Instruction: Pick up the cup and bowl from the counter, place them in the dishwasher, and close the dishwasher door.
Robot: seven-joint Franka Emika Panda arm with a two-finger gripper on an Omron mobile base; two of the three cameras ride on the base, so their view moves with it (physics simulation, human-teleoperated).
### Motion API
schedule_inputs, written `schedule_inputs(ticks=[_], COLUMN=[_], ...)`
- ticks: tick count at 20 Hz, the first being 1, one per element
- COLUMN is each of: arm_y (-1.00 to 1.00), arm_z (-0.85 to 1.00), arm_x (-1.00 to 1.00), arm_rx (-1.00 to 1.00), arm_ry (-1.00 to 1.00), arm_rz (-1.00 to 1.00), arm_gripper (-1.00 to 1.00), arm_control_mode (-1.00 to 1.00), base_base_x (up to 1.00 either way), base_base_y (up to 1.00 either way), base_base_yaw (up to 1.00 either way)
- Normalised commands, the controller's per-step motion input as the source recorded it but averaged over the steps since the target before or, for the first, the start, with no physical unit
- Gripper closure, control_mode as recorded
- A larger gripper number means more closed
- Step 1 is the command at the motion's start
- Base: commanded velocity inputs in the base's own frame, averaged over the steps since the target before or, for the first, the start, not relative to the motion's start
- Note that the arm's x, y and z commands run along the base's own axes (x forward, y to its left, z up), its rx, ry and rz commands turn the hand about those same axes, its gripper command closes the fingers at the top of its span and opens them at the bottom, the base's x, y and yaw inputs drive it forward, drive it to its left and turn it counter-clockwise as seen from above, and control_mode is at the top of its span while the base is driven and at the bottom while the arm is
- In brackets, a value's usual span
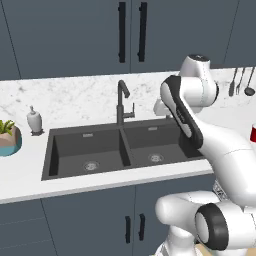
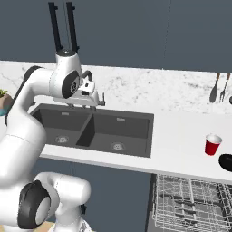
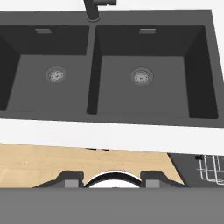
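The hand [image 2: 87, 99] is raised above the double sink [image 2: 93, 129], near the black faucet [image 1: 121, 102], with nothing between its fingers; its fingertips [image 3: 72, 178] stand moderately apart at the bottom of the hand view, so it is released and grasping nothing. The hand view looks down on both sink basins, each with a round drain, a strip of white table edge and the wooden floor [image 3: 43, 164] beyond. The red cup [image 2: 212, 144] stands upright on the white table [image 2: 181, 136] to the right of the sink, well apart from the hand. The black bowl [image 2: 226, 161] sits just beside the cup, nearer the table's front edge and partly cut off by the right border. Below them the dishwasher [image 2: 192, 204] is open, its wire rack pulled out and unloaded. A teal planter [image 1: 9, 138] and a soap dispenser [image 1: 34, 120] stand left of the sink; utensils [image 2: 218, 88] hang on the back wall at right.
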Motion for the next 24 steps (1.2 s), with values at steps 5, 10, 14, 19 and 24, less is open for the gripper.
schedule_inputs(ticks=[5,10,14,19,24], arm_y=[0.00,0.00,0.00,0.06,0.00], arm_z=[0.00,-0.05,-0.12,-0.05,0.00], arm_x=[-0.43,-0.84,-0.74,-0.11,0.00], arm_rx=[0.00,-0.01,0.00,-0.01,0.00], arm_ry=[-0.03,-0.03,0.00,0.00,0.00], arm_rz=[0.00,0.00,0.00,-0.05,0.00], arm_gripper=[-1.00,-1.00,-1.00,-1.00,-1.00], arm_control_mode=[-1.00,-1.00,-1.00,1.00,1.00], base_base_x=[0.00,0.00,0.00,0.07,0.25], base_base_y=[0.00,0.00,0.00,0.01,0.14], base_base_yaw=[0.00,0.00,0.00,-0.05,-0.52])
